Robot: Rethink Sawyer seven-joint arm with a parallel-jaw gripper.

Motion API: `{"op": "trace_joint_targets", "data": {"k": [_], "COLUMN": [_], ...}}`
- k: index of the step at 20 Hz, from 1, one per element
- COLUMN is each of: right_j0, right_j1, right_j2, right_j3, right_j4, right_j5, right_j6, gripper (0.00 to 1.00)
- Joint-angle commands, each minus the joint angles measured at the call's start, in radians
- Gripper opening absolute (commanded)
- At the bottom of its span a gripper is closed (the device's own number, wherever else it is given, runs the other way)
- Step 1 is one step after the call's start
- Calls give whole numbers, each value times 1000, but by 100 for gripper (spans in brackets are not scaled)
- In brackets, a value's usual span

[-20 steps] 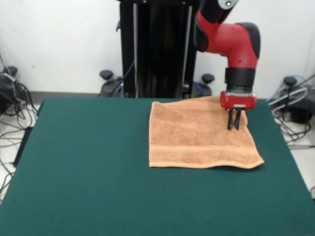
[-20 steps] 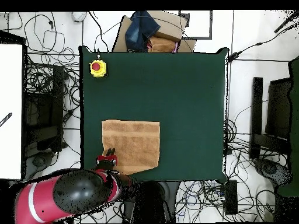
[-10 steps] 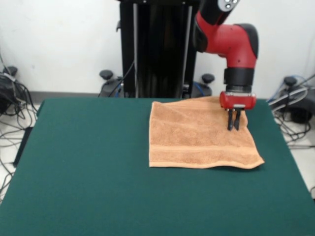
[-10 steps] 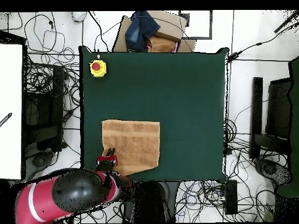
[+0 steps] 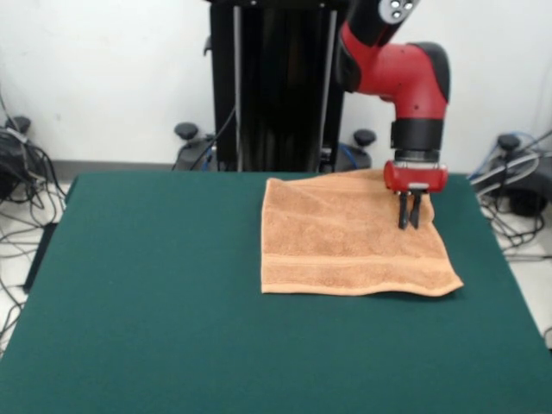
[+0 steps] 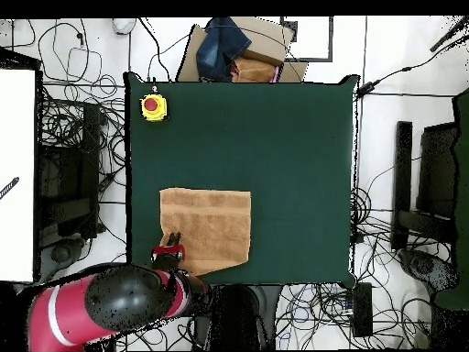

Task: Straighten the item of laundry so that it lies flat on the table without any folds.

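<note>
Barely any change in the last second: gripper (image 5: 409, 223), narrow and empty, still hovers over the towel's back right part in the front view; towel looks nearly flat.

front camera faces robot, overhead straight down (both show table (image 5: 155, 285) (image 6: 275, 147))
</note>
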Motion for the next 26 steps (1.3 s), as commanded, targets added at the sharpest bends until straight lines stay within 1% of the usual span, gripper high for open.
{"op": "trace_joint_targets", "data": {"k": [1,2,4,6,9,12,16,18,23,26], "right_j0": [-83,-98,-96,-88,-71,-67,-62,-57,-72,-78], "right_j1": [91,65,21,-6,-24,-18,-7,2,21,23], "right_j2": [79,87,92,99,86,71,51,38,42,45], "right_j3": [-280,-290,-314,-351,-405,-474,-537,-558,-600,-608], "right_j4": [106,79,75,84,107,97,61,40,-23,-55], "right_j5": [265,338,455,560,653,742,786,783,768,753], "right_j6": [98,67,6,-33,-50,-52,-22,3,44,71], "gripper": [0,0,0,0,0,0,0,0,0,0]}}
